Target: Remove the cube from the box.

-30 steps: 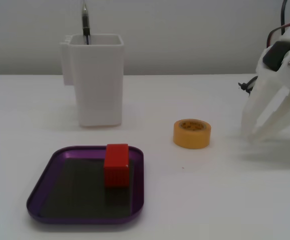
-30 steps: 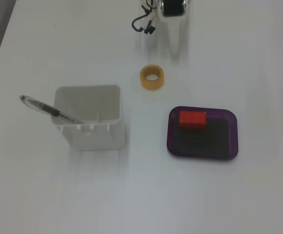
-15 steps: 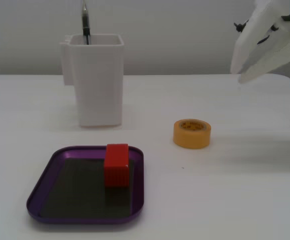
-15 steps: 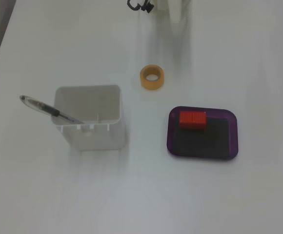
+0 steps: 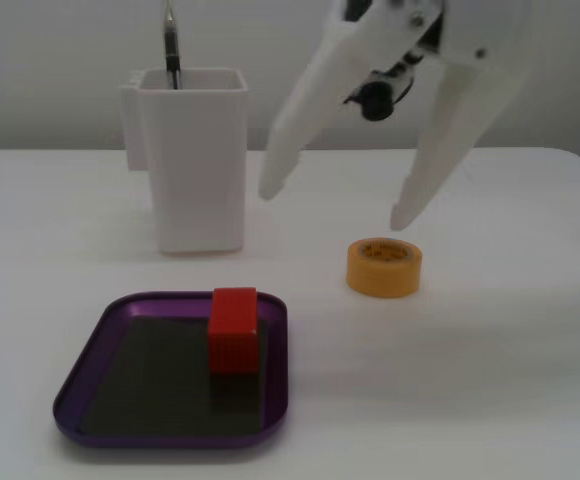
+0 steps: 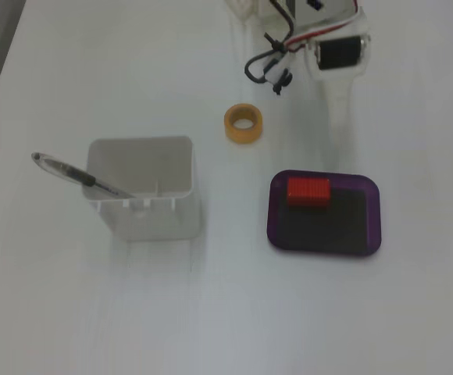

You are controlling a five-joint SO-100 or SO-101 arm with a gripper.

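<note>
The red cube (image 5: 234, 328) stands inside the purple box (image 5: 170, 438), at its far right part in this fixed view. In the fixed view from above, the cube (image 6: 308, 191) lies in the upper left part of the box (image 6: 325, 251). My white gripper (image 5: 335, 206) hangs in the air to the right of the box, above and a little left of the yellow tape roll. Its jaws are wide open and empty, clear of the cube. In the view from above, the arm (image 6: 337, 53) comes in from the top, and its fingers are hard to make out against the white table.
A yellow tape roll (image 5: 384, 267) lies on the table right of the box; from above it (image 6: 244, 125) lies up and left of it. A tall white container (image 5: 192, 160) holding a pen (image 6: 78, 176) stands behind the box on the left.
</note>
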